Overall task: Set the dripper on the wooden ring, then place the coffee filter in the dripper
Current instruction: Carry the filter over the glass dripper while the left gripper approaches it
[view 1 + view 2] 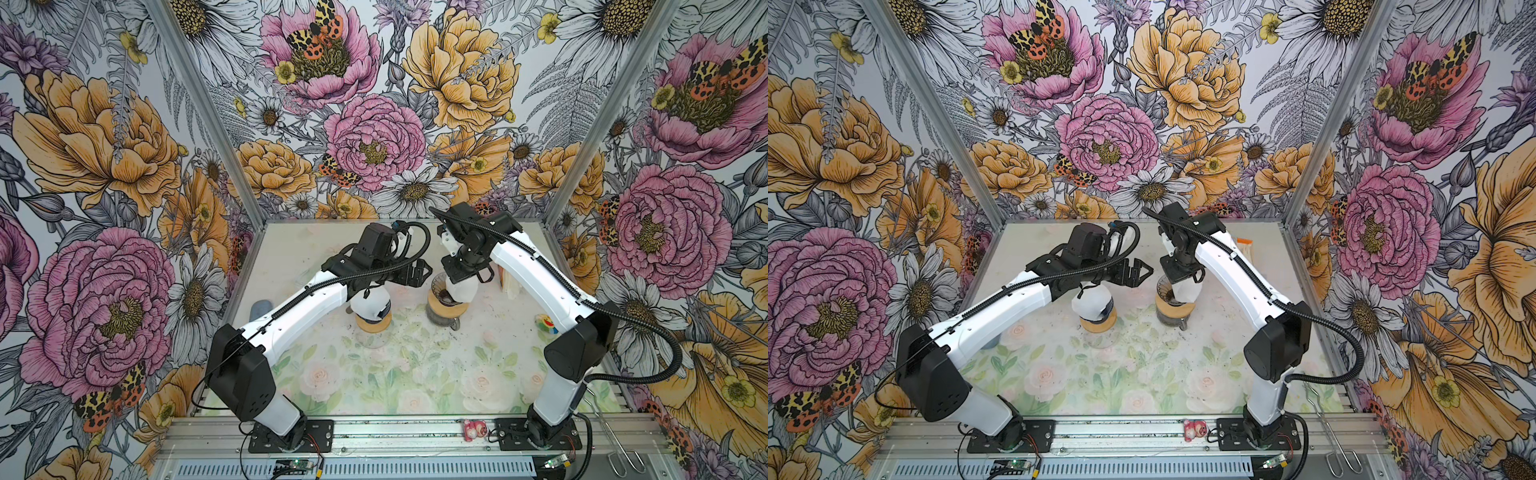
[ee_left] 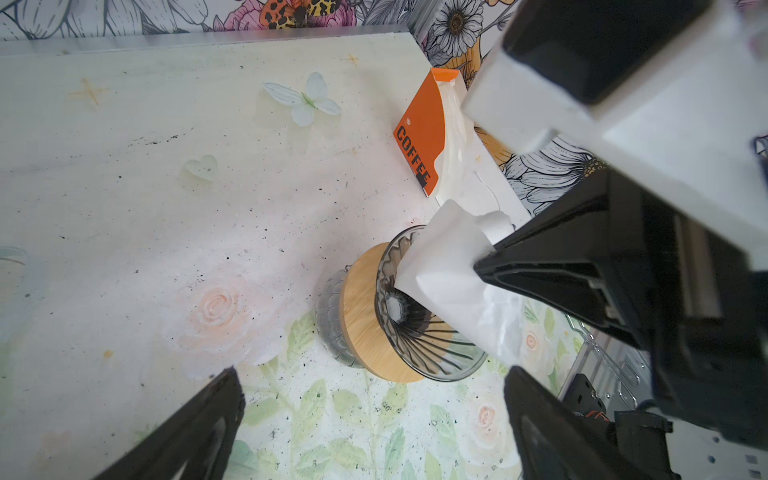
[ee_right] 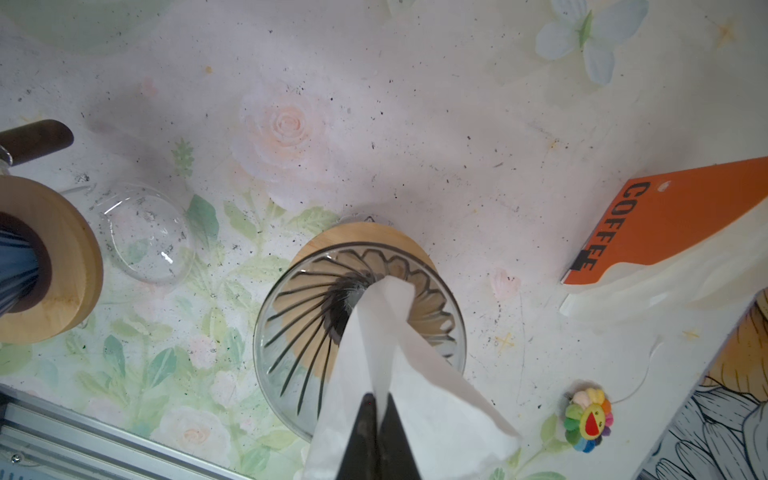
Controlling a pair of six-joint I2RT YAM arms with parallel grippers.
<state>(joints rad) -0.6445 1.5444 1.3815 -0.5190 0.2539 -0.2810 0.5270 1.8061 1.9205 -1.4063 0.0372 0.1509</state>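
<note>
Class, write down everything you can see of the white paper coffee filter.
The white paper coffee filter is a thin, creased, folded cone. The right gripper pinches its wide upper edge, jaws closed on the paper. Its narrow tip hangs tilted inside the clear ribbed glass dripper; whether it touches the glass is unclear.

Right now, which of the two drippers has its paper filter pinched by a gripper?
The dripper beside the orange coffee packet: the right gripper pinches its filter. The other dripper holds a loose filter.
</note>
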